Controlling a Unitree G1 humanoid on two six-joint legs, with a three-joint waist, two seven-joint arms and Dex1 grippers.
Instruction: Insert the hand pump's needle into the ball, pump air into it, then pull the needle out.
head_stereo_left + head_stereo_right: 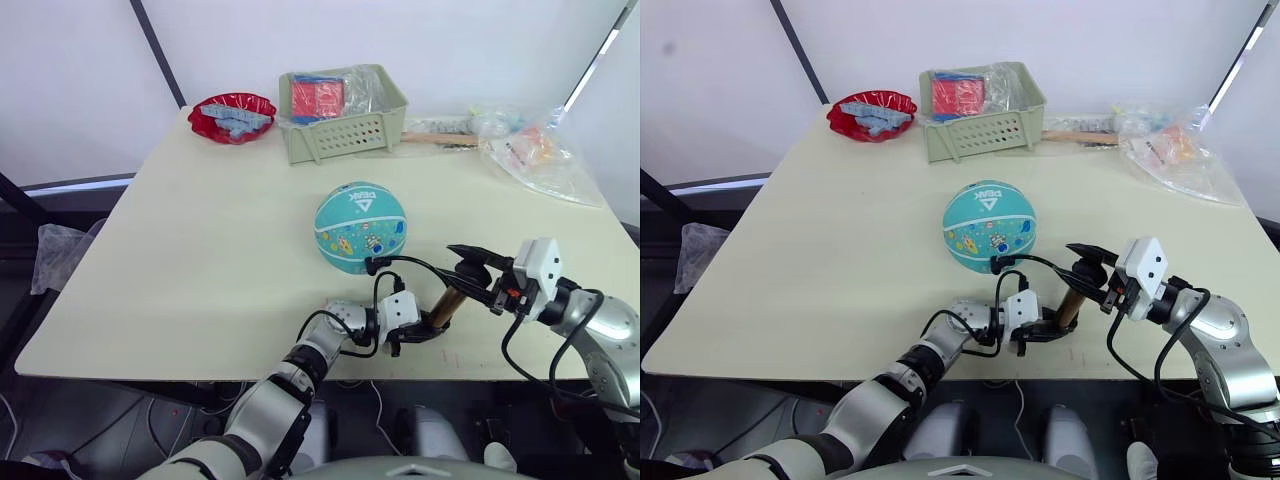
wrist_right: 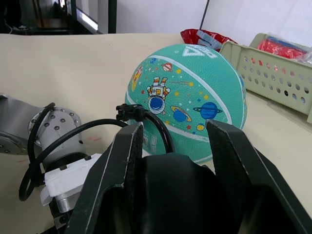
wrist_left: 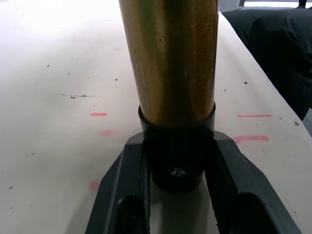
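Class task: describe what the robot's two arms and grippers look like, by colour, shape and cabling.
Both arms are silver-grey jointed metal segments with looping black cables. Each wrist carries a white boxy module. The left gripper and right gripper each have two black, angular fingers.

A green slotted basket (image 1: 345, 125) sits at the tabletop's (image 1: 200, 250) upper centre, a red dish (image 1: 232, 117) left of it, crumpled plastic bags (image 1: 535, 150) upper right.
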